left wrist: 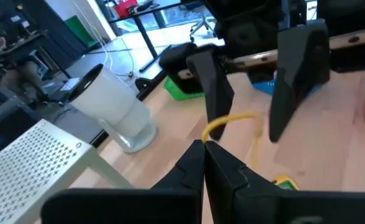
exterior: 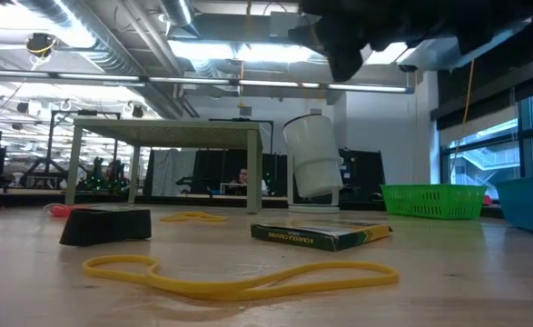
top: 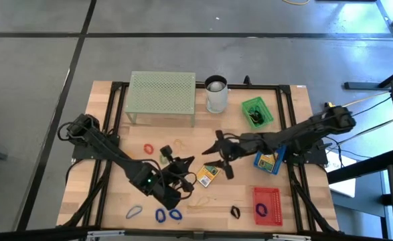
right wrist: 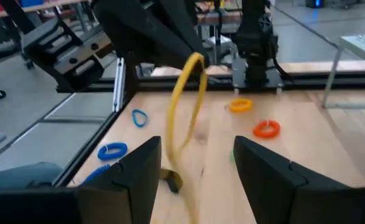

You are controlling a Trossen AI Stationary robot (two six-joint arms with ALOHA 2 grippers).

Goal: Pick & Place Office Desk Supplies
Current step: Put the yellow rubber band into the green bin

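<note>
My left gripper (left wrist: 205, 144) hovers over the table's near middle (top: 187, 164), shut on a yellow rubber band (right wrist: 181, 106). My right gripper (right wrist: 194, 158) faces it from the right (top: 217, 155), open, one finger on either side of the hanging band and apart from it. A yellow card pack (top: 208, 175) lies flat below them. A second yellow band (exterior: 239, 277) and a black binder clip (exterior: 107, 225) lie on the wood. Red (top: 148, 148) and blue (top: 160, 215) bands lie nearer the left and near edges. My left gripper pinches the yellow rubber band's upper end (left wrist: 214, 127) between its two shut fingertips. The band hangs below them as a long slack loop (right wrist: 173, 134), lifted off the wood. Whether its lower end touches the table cannot be told.
The pale green mesh stand (top: 163, 94) and the white cup (top: 216, 94) stand at the far side. A green tray (top: 256, 112), a blue tray (top: 270, 162) and a red tray (top: 266, 204) sit along the right. Bare wood shows at the near centre.
</note>
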